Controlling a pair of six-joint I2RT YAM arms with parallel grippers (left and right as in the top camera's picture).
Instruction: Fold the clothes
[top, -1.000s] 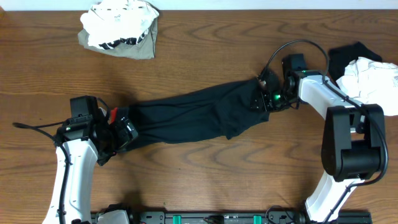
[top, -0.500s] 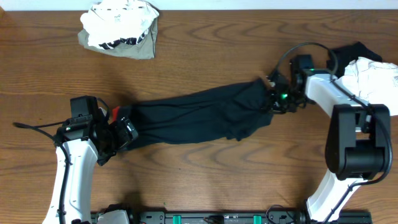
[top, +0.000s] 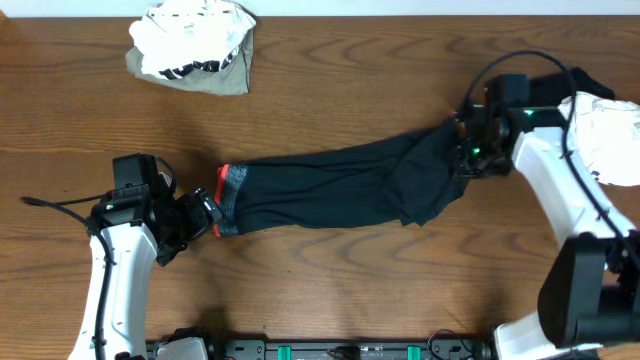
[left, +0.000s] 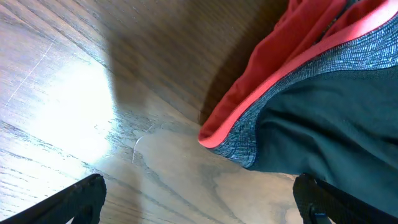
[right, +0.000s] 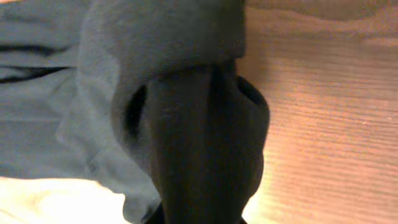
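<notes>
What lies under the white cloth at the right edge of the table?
A black cloth sticks out from under the white cloth at its far edge. How far it reaches beneath is covered, and whether anything else lies there cannot be seen.

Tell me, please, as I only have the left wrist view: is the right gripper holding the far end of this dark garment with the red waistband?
Observer: Yes. Overhead, the right gripper grips the bunched far end of the black garment, which lies in a long band across the wooden table.
Operator: Thank you. Are any other clothes waiting?
Observer: Two heaps: a white-and-olive pile on the far side to the left, and a white-and-black heap beside the right arm.
</notes>
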